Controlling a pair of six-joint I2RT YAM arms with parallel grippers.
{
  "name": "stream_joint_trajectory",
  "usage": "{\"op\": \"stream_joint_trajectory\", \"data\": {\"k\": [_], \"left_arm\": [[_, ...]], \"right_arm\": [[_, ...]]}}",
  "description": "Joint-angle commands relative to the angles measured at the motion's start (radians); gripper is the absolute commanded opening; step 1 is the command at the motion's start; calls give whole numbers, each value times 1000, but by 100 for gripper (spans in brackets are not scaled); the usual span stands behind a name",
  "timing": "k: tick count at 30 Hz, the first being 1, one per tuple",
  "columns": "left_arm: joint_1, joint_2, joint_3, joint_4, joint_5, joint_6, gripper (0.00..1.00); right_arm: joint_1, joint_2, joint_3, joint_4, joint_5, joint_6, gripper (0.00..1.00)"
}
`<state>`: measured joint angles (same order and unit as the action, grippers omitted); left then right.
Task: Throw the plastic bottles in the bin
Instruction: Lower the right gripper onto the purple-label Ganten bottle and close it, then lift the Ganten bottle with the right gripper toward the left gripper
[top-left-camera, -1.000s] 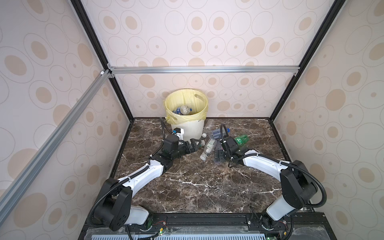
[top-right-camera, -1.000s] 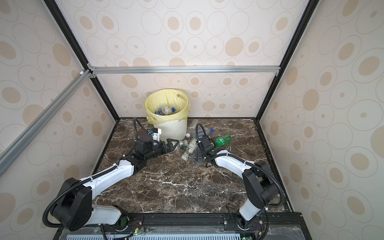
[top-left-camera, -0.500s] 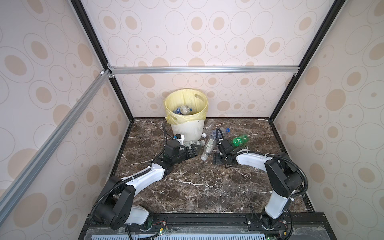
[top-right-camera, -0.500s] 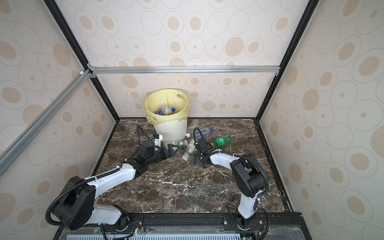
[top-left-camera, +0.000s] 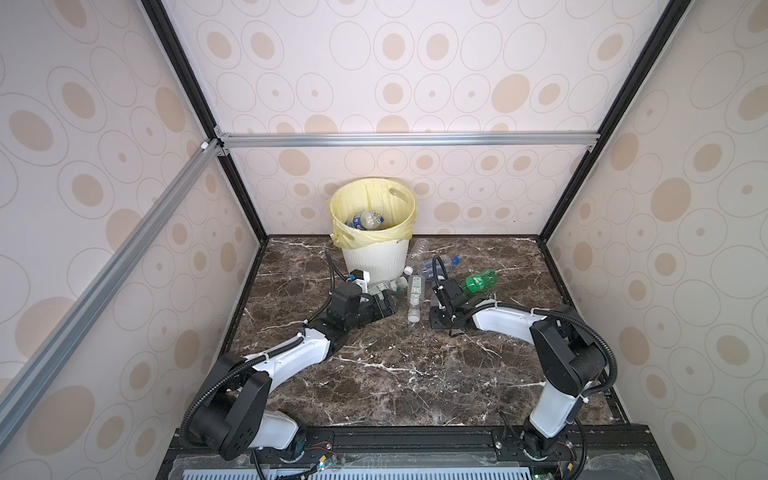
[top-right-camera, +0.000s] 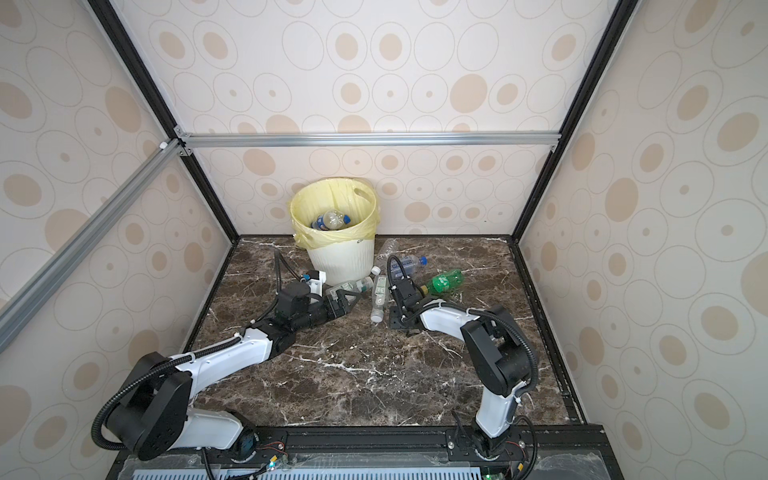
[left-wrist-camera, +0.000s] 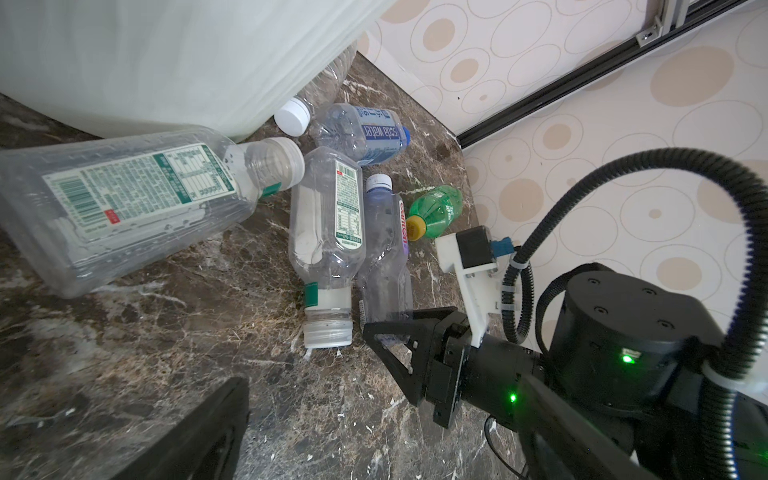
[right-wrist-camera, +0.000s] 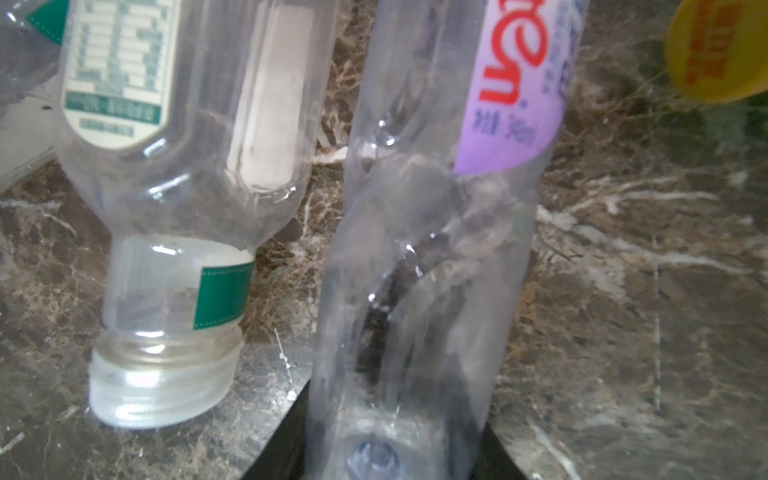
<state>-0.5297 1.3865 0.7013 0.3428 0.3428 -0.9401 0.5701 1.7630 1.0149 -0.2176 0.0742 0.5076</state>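
Note:
The cream bin (top-left-camera: 374, 257) (top-right-camera: 340, 259), lined with a yellow bag, stands at the back with bottles inside (top-left-camera: 365, 219). My right gripper (top-left-camera: 439, 316) (right-wrist-camera: 390, 457) is shut on the base of a clear purple-label bottle (right-wrist-camera: 436, 249) (left-wrist-camera: 386, 257) lying on the marble. Beside it lies a clear green-label bottle (top-left-camera: 414, 297) (left-wrist-camera: 328, 232). My left gripper (top-left-camera: 384, 301) (top-right-camera: 347, 301) is open, low by another green-label bottle (left-wrist-camera: 124, 208) that rests against the bin. A green bottle (top-left-camera: 478, 282) and a blue-capped bottle (top-left-camera: 436, 264) lie further right.
A clear bottle (top-left-camera: 419, 247) and a white cap (left-wrist-camera: 293, 116) sit against the bin's right side. Patterned walls with black frame posts (top-left-camera: 548, 216) close in the marble floor (top-left-camera: 395, 374). The right arm's cable loop (top-left-camera: 440, 266) arches over its own wrist.
The right gripper has closed on the purple-label bottle's base. The left arm has sunk slightly toward the table, its gripper still open.

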Motion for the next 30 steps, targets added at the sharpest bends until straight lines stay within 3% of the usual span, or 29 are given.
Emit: {"op": "stream_joint_trajectory", "data": {"k": [1, 8, 16, 30], "left_arm": [[-8, 10, -2, 40, 7, -19, 99], [-12, 48, 18, 56, 42, -25, 99], [-15, 86, 45, 89, 94, -52, 99], [-23, 123, 56, 183, 158, -90, 97]], "right_arm": [[-2, -52, -32, -30, -3, -10, 39], [-1, -144, -76, -49, -23, -50, 39], [10, -278, -142, 21, -139, -126, 39], [105, -344, -145, 118, -284, -183, 40]]}}
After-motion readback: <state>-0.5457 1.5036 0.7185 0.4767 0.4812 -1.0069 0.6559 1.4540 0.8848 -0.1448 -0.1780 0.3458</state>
